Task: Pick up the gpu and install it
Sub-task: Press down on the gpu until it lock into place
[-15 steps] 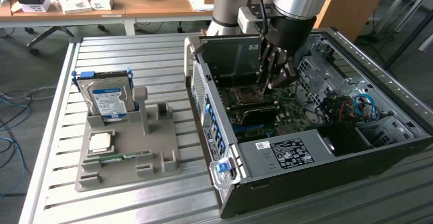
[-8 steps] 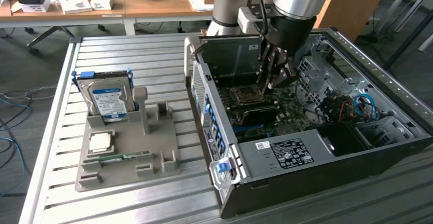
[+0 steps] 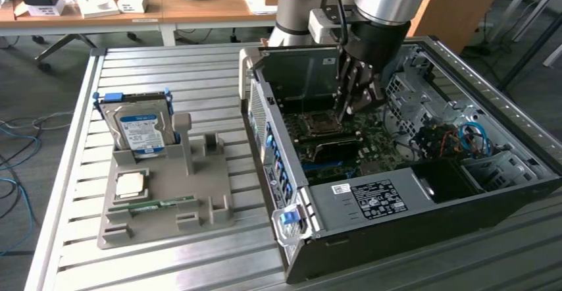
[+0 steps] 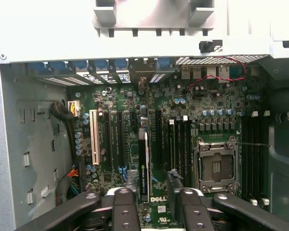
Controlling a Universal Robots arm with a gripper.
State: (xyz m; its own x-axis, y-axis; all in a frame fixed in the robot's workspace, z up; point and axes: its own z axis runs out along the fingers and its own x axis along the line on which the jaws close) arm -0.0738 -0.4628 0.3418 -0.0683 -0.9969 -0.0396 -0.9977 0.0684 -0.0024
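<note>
Inside the computer case [image 3: 290, 74], over the motherboard [image 4: 120, 110], the gripper [image 4: 151, 190] is seen with its jaws parted, nothing clamped. The gpu [image 4: 143, 163] stands on edge in a slot, between the two fingers [image 4: 124, 207] and nearer one of them. In the exterior view the CPU socket [image 3: 318, 123] lies at about 8 o'clock from the gripper [image 3: 356, 103]. If a finger were dragged sideways, the card could be tilted or levered out. Whether it is fully seated cannot be told; a half-seated edge could be bent under further pressure.

Slatted metal table [image 3: 176, 67] carries grey holder tray [image 3: 206, 202] (left) and open computer case [image 3: 422, 238].
</note>
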